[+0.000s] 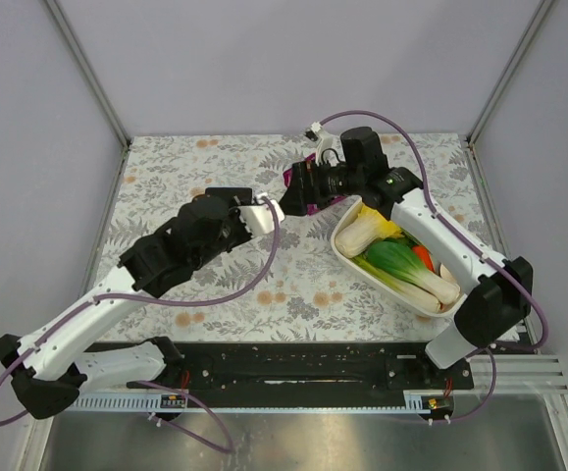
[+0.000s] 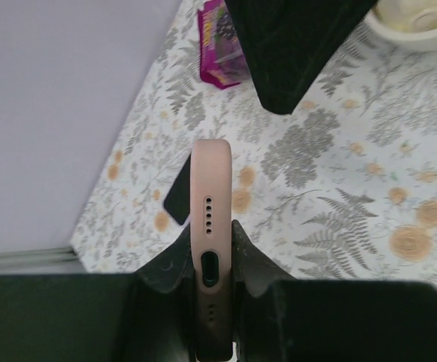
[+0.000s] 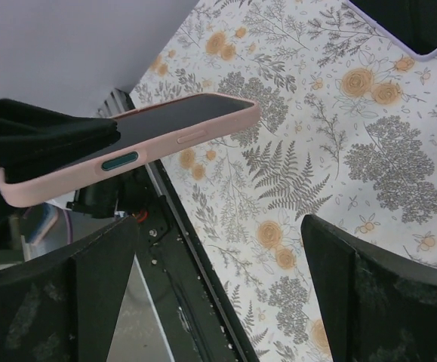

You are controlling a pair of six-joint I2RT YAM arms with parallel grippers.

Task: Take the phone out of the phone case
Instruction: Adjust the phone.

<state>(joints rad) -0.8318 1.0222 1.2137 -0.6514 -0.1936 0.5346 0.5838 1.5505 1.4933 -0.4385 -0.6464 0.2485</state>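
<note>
The pink phone case (image 2: 210,219) is held edge-on above the floral table, with my left gripper (image 2: 210,260) shut on its bottom end by the charging port. In the right wrist view the case (image 3: 135,154) lies flat in the air and the phone no longer sits inside it. My right gripper (image 3: 226,260) is open, its fingers (image 3: 376,286) spread wide just short of the case's free end, touching nothing. From above, the two grippers meet near the table's middle, left (image 1: 264,216) and right (image 1: 298,191).
A white bowl (image 1: 338,243) of vegetables stands to the right of the grippers. A magenta packet (image 2: 218,45) lies on the table beyond the case. A dark object with a lilac rim (image 3: 418,47) lies further off. The black base rail (image 1: 293,368) runs along the near edge.
</note>
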